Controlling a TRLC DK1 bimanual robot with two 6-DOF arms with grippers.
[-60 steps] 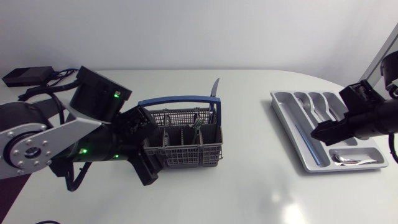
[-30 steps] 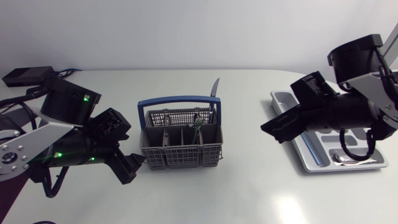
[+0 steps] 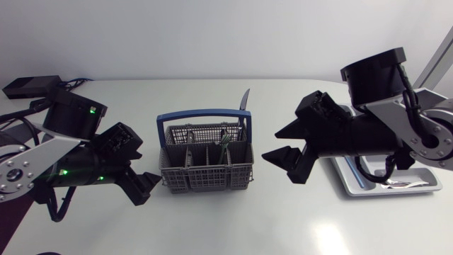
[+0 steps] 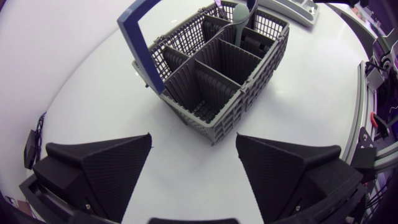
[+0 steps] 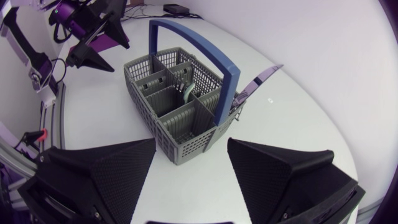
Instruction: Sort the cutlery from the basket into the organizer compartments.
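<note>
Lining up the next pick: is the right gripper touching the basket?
Apart. The head view shows bare table between the open right gripper and the basket.

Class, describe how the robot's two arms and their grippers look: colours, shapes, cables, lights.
The left arm and right arm have silver-grey links, round black joints and looping black cables. Small green lights glow on the left arm. The left gripper and right gripper are matte black, each with two broad, wedge-shaped, finely textured fingers.
</note>
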